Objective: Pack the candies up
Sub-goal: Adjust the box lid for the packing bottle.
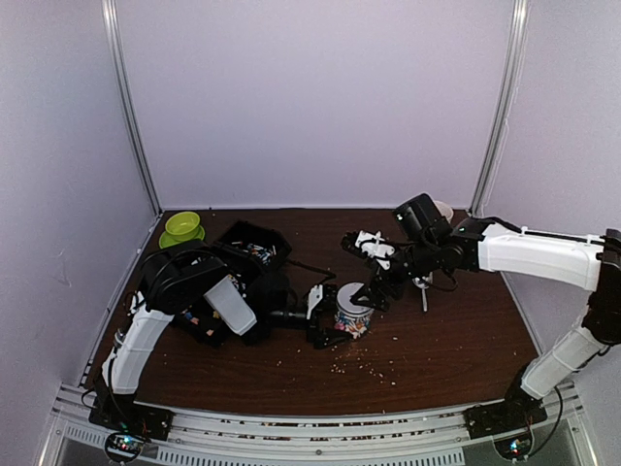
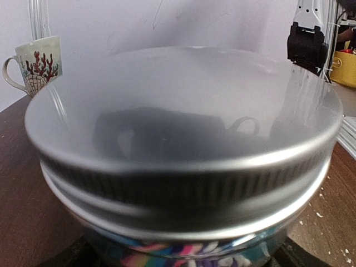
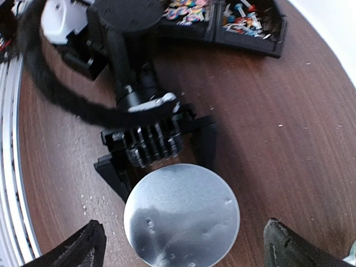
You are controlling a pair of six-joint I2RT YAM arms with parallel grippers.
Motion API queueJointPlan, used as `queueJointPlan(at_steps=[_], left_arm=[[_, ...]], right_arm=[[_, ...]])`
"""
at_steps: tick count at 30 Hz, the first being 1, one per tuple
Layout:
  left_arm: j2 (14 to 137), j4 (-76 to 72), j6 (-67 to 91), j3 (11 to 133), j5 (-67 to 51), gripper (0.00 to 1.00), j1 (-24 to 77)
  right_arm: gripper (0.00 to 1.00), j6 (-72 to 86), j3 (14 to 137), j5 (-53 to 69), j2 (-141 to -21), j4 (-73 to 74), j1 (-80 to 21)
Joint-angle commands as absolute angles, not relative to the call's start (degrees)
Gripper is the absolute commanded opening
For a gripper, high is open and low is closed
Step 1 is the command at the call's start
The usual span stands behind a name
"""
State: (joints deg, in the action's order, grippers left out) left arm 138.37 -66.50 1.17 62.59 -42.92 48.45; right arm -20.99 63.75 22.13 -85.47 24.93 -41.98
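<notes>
Although nothing is held by the right gripper [image 3: 183, 233], its black fingers [image 3: 83, 247] being spread wide and clear on either side of the round silver metal lid [image 3: 182, 214], the lid is seen sitting on the clear jar [image 1: 351, 320], so capping is judged the step in hand. To do it well, the fingers should be centred over the lid, lowered until both pads face the rim at opposite pts, then closed evenly before any twist; an off-centre bite would prob. tip or skid the lid. The jar is flanked by the left gripper [image 3: 158, 158], jaws wide at its sides; whether it is actually pinched cannot be told, so bracing should be confirmed first, else the jar may spin w/ the lid. The small multicoloured candies [image 2: 183, 253] are seen through the jar wall below the lid, w/ more in the black plastic trays [image 3: 245, 33] beyond. Pale crumbs [image 1: 374, 364] are scattered on the brown wooden table [image 3: 278, 111].
</notes>
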Motion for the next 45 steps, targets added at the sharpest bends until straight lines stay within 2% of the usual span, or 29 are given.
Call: queueJointPlan(at_steps=[1, 5, 30, 45], left_arm=[[140.7, -68.3, 1.4, 62.4, -44.9, 0.91, 47.9], [140.7, -68.3, 1.4, 62.5, -45.2, 0.91, 47.8], [141.0, -67.6, 1.1, 63.0, -45.8, 0.91, 47.8], [141.0, -67.3, 1.1, 63.1, -45.9, 0.91, 47.8]], right_arm=[[1.0, -32.3, 68.0, 28.4, -89.5, 32.9, -41.8], [1.0, -35.4, 70.9, 27.2, -92.4, 36.0, -41.8], [1.0, -29.7, 73.9, 22.5, -97.3, 32.7, -41.8], [0.9, -28.4, 74.1, 25.1, -98.4, 34.1, -41.6]])
